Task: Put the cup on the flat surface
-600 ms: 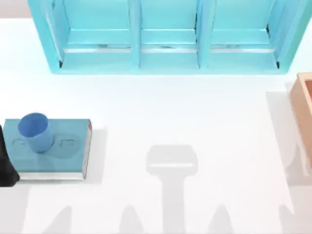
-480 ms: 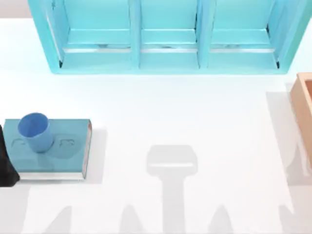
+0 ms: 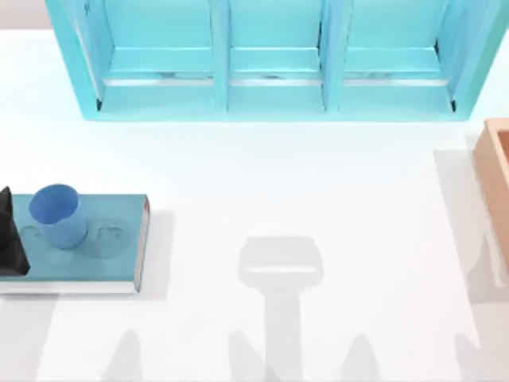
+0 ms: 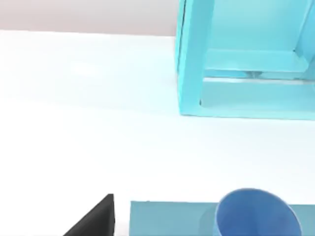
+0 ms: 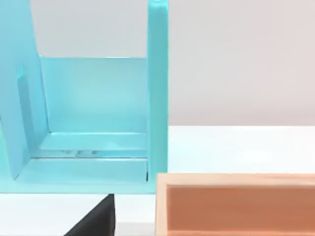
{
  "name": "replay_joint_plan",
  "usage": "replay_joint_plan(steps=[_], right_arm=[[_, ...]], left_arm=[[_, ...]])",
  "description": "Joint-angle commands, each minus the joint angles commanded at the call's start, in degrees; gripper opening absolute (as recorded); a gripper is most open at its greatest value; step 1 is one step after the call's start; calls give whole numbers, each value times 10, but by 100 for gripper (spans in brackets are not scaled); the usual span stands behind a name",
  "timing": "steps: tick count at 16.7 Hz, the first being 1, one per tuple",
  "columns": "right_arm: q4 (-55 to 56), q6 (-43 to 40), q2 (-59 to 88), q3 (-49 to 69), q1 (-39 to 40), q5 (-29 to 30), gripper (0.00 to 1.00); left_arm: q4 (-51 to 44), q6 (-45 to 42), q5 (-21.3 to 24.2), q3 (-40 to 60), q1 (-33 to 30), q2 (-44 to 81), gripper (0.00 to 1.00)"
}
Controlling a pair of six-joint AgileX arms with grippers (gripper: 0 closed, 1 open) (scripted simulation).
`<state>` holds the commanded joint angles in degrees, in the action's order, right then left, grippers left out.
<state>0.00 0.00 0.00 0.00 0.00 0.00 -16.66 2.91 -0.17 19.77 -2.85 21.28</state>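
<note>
The cup [image 3: 57, 215] stands upright on the teal book [image 3: 103, 255] at the left side of the white bench [image 3: 318, 183]. It seems light, stiff and smooth; gripping across its wall below the rim looks safest. The left end effector [image 3: 9, 243] is just beside it; whether it is open I cannot tell.

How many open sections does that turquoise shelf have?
3 in the turquoise shelf unit at the table's far edge: left compartment, middle compartment, right compartment. Its top is cut off, so more may exist.

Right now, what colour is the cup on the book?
Plain blue; the cup shows best in the top view.
</note>
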Motion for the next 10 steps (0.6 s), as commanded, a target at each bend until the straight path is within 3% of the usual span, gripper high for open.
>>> replay_joint_plan(steps=[10], right_arm=[[0,0,0,0,0,0,100]], left_arm=[[-385,61,-1,453,-69,499,100]])
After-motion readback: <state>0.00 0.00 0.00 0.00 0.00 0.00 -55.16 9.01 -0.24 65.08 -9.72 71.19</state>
